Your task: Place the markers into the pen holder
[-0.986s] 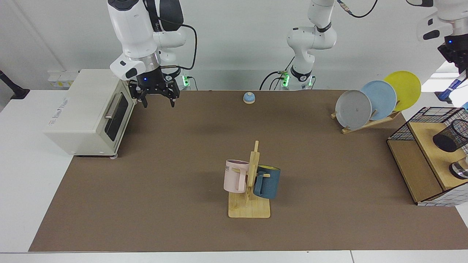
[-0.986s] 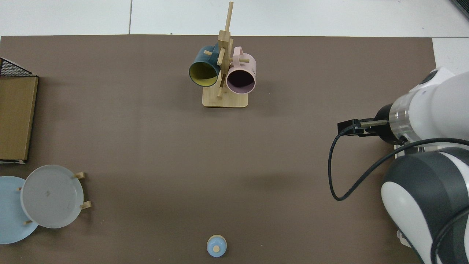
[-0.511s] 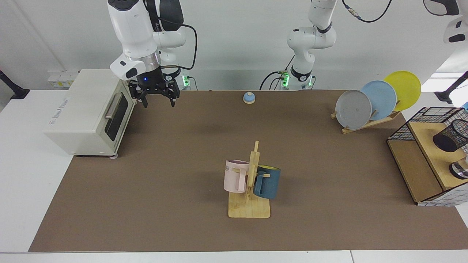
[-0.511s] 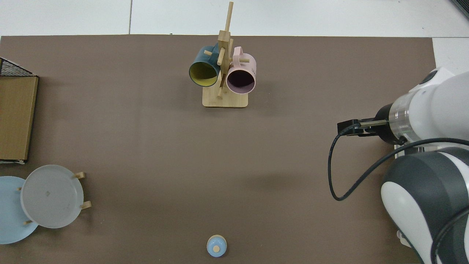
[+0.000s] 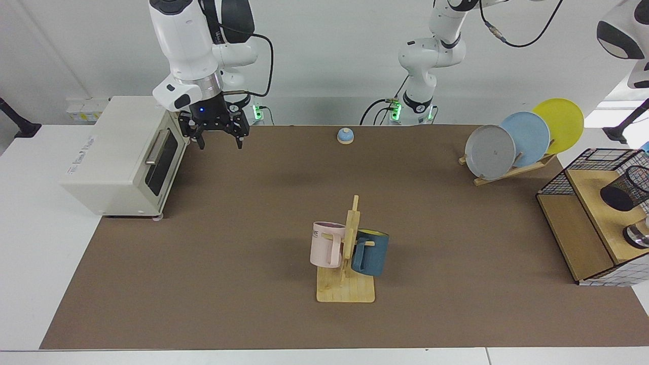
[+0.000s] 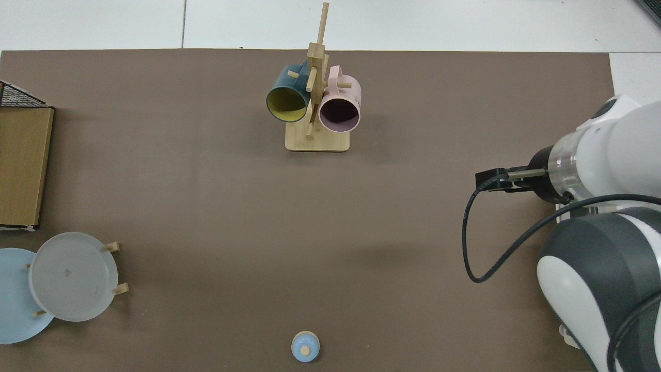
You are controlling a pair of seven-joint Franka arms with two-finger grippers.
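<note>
We see a plain white wall [image 5: 329, 56] behind a white table [image 5: 30, 243] — most of its top covered by a brown mat [image 5: 253, 213]. Lighting is even, with soft shadows on the mat — a bright patch sits at the facing view's right edge.

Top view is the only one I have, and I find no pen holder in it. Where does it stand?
Observer: In the facing view the pen holder stands on a wooden shelf at the table's end.
Operator: Is the marker inside it?
Observer: No marker shows in any view. The left gripper is out of frame; only part of the left arm shows.
Operator: And the right gripper?
Observer: The right gripper hangs open and holds nothing, beside the toaster oven.
</note>
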